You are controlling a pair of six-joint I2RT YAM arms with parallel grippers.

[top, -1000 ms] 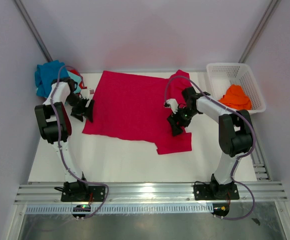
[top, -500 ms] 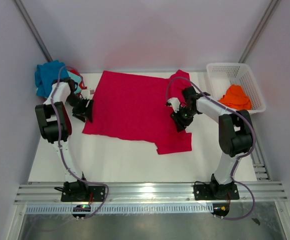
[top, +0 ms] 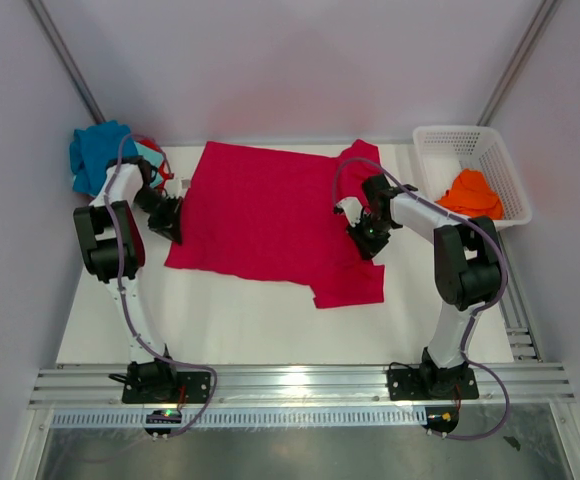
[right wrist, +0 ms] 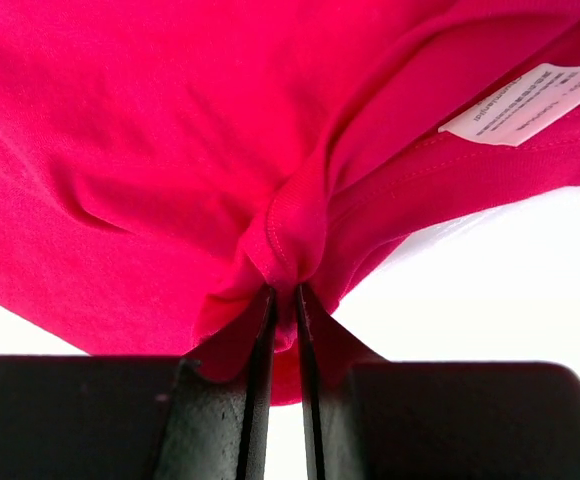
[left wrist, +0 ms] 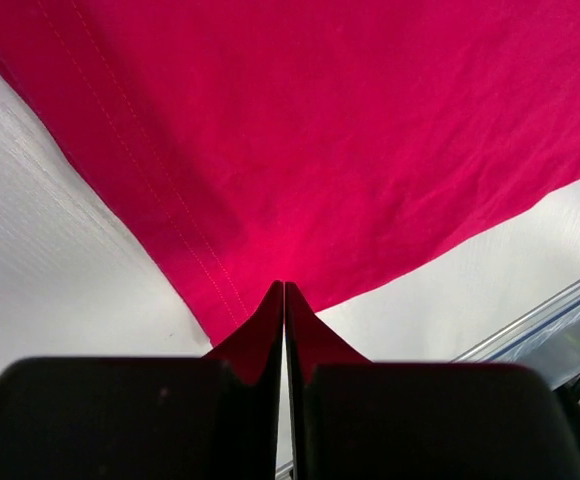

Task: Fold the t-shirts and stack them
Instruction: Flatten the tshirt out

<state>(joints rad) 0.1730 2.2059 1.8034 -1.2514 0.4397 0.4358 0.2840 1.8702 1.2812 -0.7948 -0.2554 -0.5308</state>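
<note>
Your left hand (left wrist: 284,285) hovers closed over the crimson t-shirt (top: 260,210) at its hem; your right hand (right wrist: 282,290) pinches its collar. It lies lengthwise across the surface (top: 220,320), collar pointing right.

Count on inspection: one crimson shirt (top: 260,215), one orange shirt (top: 472,193), one blue shirt (top: 95,150), one teal shirt (top: 151,155), one basket (top: 440,140), one counter (top: 220,320), two grippers: left gripper (top: 170,222), right gripper (top: 368,240).

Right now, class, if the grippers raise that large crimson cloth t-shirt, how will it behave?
Probably floppy: the large crimson cloth t-shirt bunches into folds at the right gripper. It would likely sag between there and the left gripper, since it lies thin and flat. Seemingly light: a fingertip pinch gathers it.
</note>
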